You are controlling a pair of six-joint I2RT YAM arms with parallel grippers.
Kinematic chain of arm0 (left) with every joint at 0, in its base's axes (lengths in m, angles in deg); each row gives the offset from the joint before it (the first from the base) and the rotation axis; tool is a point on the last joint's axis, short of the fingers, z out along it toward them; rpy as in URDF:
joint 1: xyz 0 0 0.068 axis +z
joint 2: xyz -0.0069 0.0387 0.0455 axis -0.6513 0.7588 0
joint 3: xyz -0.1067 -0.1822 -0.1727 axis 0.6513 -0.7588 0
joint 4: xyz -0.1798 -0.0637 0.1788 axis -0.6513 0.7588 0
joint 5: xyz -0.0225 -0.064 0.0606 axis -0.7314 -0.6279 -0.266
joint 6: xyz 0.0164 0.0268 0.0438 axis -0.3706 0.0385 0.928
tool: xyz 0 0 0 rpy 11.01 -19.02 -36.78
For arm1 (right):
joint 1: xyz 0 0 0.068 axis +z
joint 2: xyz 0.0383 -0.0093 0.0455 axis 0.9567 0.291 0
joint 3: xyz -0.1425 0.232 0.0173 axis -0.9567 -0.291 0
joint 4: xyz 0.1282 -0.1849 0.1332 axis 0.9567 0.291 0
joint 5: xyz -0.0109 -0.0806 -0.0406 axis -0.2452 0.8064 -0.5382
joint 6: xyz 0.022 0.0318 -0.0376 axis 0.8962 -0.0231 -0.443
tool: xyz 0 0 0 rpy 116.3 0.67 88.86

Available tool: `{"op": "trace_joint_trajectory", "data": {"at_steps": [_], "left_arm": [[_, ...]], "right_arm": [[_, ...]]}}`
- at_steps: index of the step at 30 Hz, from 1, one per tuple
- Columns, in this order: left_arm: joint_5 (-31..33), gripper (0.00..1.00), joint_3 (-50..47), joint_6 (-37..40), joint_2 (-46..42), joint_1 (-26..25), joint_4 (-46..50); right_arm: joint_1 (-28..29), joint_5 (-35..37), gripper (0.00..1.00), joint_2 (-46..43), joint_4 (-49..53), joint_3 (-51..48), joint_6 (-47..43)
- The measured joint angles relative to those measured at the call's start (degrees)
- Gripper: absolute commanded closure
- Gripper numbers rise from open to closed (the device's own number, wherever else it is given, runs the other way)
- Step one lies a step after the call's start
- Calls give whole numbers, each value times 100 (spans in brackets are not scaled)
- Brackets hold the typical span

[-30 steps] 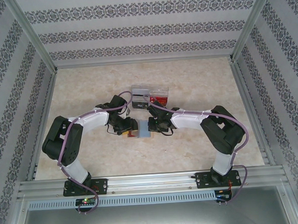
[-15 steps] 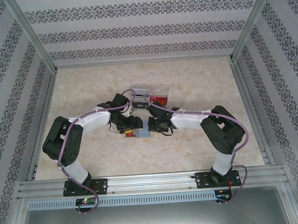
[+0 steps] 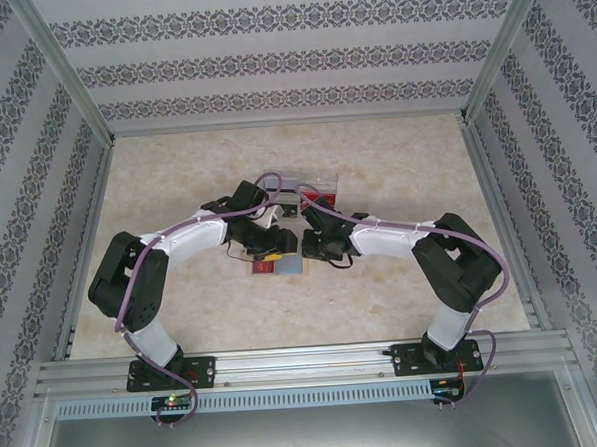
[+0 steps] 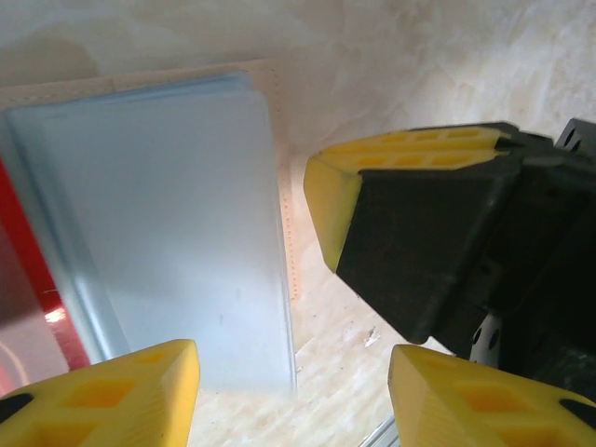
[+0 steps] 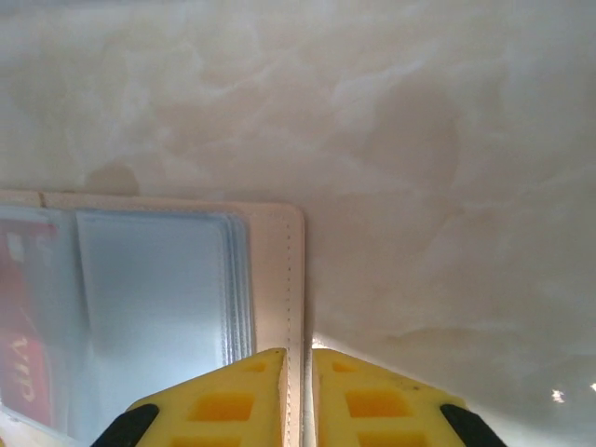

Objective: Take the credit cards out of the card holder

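The left end effector (image 4: 291, 358) hangs just above the bench (image 5: 419, 140) with its yellow fingers spread and nothing between them. The open holder (image 4: 168, 233) lies flat below it. The grey-blue sleeves sit under and ahead of its left finger, and the tan stitched edge runs up between the two fingers. A red card (image 4: 23, 279) shows at the holder's far left side, beyond that left finger.

The right end effector (image 5: 298, 358) faces the left one from the other side of the holder. Its fingers are pressed almost together, above the holder's tan edge. From its own camera, the sleeves and the red card lie to its left and bare bench to its right.

A clear tray (image 3: 316, 182) sits on the bench just beyond both end effectors.
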Motion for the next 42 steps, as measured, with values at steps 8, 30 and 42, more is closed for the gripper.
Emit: {"op": "trace_joint_trajectory", "data": {"at_steps": [8, 30, 42], "left_arm": [[-76, 42, 0, -4, -31, 55, -11], [741, 92, -667, 162, -306, 1102, 269], [872, 92, -730, 92, -7, 1102, 275]], "right_arm": [[-13, 20, 82, -149, -4, -2, 17], [442, -933, 80, 542, -793, 654, 450], [400, -1408, 80, 938, -997, 656, 691]]}}
